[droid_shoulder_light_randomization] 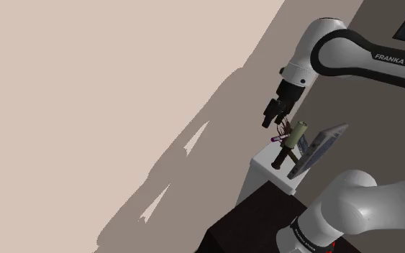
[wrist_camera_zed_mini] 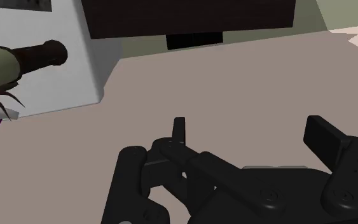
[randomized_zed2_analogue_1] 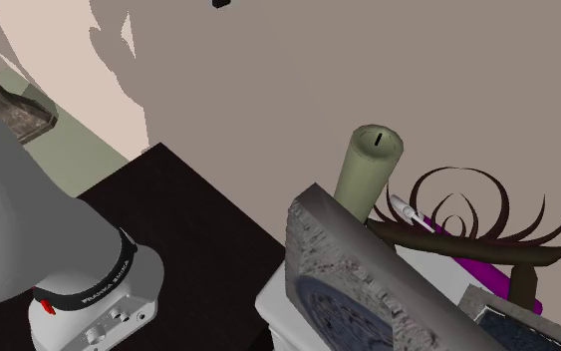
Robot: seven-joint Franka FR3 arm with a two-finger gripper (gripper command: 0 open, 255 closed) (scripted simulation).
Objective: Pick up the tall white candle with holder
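in the shoulder view, from the left: my hand (droid_shoulder_light_randomization: 275, 117) hangs just up and left of the candle (droid_shoulder_light_randomization: 298, 131), not touching it. in the wrist view my fingers (wrist_camera_zed_mini: 179, 130) stand wide apart with nothing held, only taupe floor (wrist_camera_zed_mini: 234, 83) behind them. a purple thing (droid_shoulder_light_randomization: 275, 138) shows just below my hand. the candle, pale olive, sits in a dark holder (droid_shoulder_light_randomization: 287, 154) on the white counter (droid_shoulder_light_randomization: 264, 176). in the second exterior view a curly dark ornament (randomized_zed2_analogue_1: 477, 214) spreads beside it. a grey frame (droid_shoulder_light_randomization: 323, 144) leans just right of the candle. my dark stand (droid_shoulder_light_randomization: 255, 223) is at the lower right of the shoulder view.
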